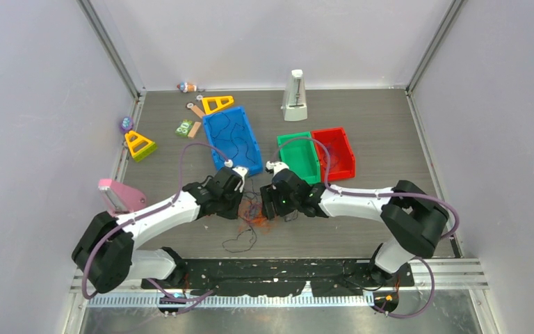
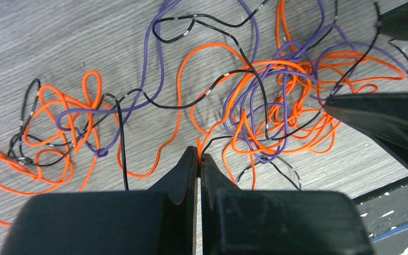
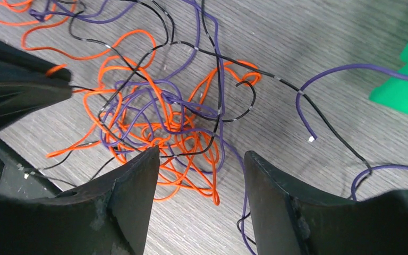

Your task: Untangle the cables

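Note:
The cables [image 1: 254, 217] lie in an orange, purple and black tangle on the wood-grain table between my two grippers. A looser orange and black cluster [image 2: 58, 133] sits to the left of the dense knot [image 2: 276, 106] in the left wrist view. My left gripper [image 2: 199, 156] is shut, pinching one orange cable [image 2: 197, 144] at its tips by the edge of the knot. My right gripper [image 3: 202, 154] hangs open just above the knot [image 3: 159, 119], nothing between its fingers. From above, the left gripper [image 1: 242, 202] and right gripper [image 1: 270, 203] face each other closely.
A blue bin [image 1: 209, 136] holding thin black cables stands behind the arms, with a green bin [image 1: 282, 149] and a red bin [image 1: 351, 164] to its right. A white metronome [image 1: 294, 97], yellow triangles [image 1: 140, 145] and a pink block [image 1: 119, 196] are around. A black strip [image 1: 285, 275] borders the table's near edge.

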